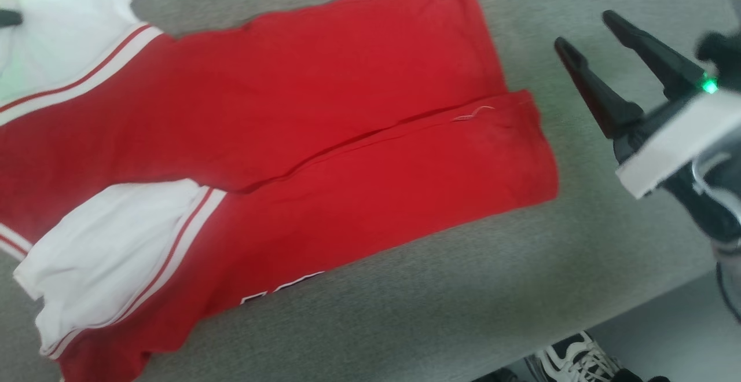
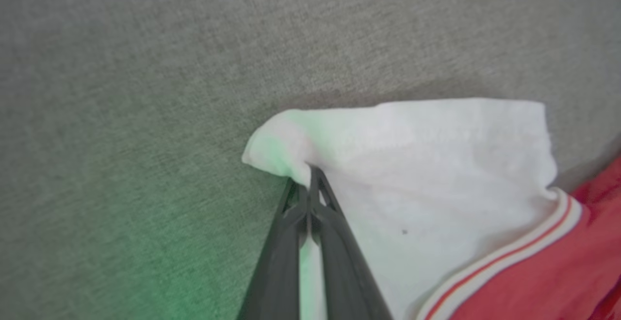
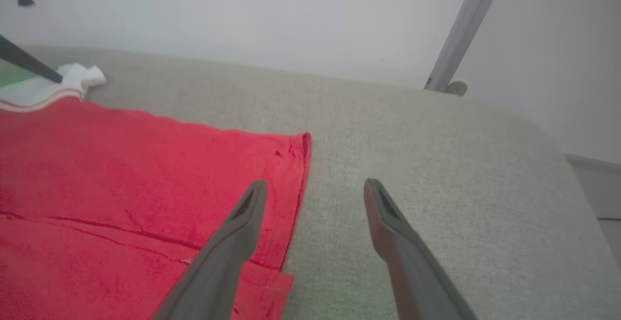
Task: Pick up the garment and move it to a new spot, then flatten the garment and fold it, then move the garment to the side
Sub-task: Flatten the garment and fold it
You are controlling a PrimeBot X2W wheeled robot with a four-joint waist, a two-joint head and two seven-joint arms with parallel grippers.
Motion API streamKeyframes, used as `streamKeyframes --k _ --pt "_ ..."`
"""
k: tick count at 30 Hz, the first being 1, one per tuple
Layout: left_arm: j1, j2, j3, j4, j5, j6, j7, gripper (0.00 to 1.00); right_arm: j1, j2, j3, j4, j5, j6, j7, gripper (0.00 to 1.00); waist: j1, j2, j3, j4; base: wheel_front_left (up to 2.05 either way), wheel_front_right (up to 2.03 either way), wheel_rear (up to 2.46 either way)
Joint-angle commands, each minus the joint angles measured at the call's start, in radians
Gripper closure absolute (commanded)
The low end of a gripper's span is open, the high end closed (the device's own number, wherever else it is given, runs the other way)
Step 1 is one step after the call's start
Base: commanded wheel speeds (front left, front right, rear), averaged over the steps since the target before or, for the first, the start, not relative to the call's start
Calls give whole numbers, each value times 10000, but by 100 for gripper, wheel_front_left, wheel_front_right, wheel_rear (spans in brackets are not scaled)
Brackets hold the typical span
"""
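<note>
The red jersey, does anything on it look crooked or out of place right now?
Yes. The garment is folded unevenly: at the hem the near flap juts past the far one. The far white sleeve sticks out, its corner pinched by the left gripper, jaws shut.

The right gripper [image 1: 587,33] has two long black tapering fingers [image 1: 591,88] on a white block [image 1: 677,144], a small green light [image 1: 709,85] (lit), and a pale cable [image 1: 696,176] looped beside it.
</note>
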Motion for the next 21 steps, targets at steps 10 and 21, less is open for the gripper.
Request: streamKeyframes --k 10,21 --pt "-579 -1184 -286 -433 281 -78 191 100 -4012 -797 1960 2153 1382 -12 3988 0 0 0 1011 1108 0 0 0" --pt "-1040 -1777 -426 -508 460 -148 61 100 -5910 -405 4038 4238 2081 -17 5783 0 0 0 1431 1630 0 0 0"
